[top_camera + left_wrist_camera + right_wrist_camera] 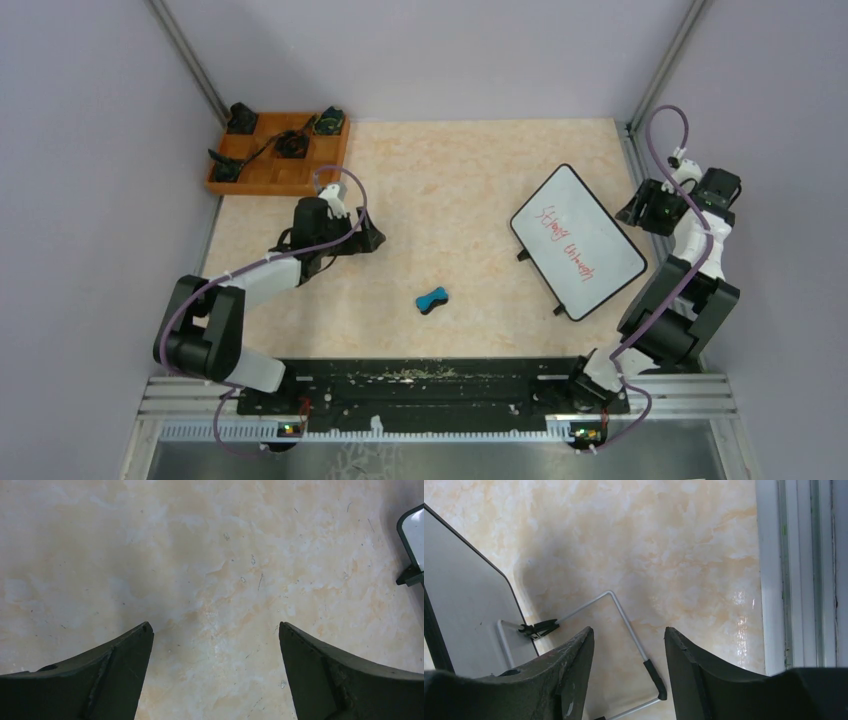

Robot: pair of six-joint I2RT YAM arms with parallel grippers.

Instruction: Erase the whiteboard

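The whiteboard [578, 240] stands tilted at the right of the table, with red handwriting on its face. A blue eraser [432, 299] lies on the table near the middle, between the arms. My left gripper [372, 240] is open and empty, low over bare table left of centre; its wrist view shows only table between the fingers [125, 655] and a corner of the whiteboard [414, 530] at the far right. My right gripper [640, 210] is open and empty beside the board's right edge. Its wrist view shows the board's back [464, 595] and its wire stand [624, 615].
A wooden compartment tray [262, 177] holding black parts sits at the back left. Metal frame posts and grey walls enclose the table. A metal rail [794, 570] runs along the table's right edge, close to the right gripper.
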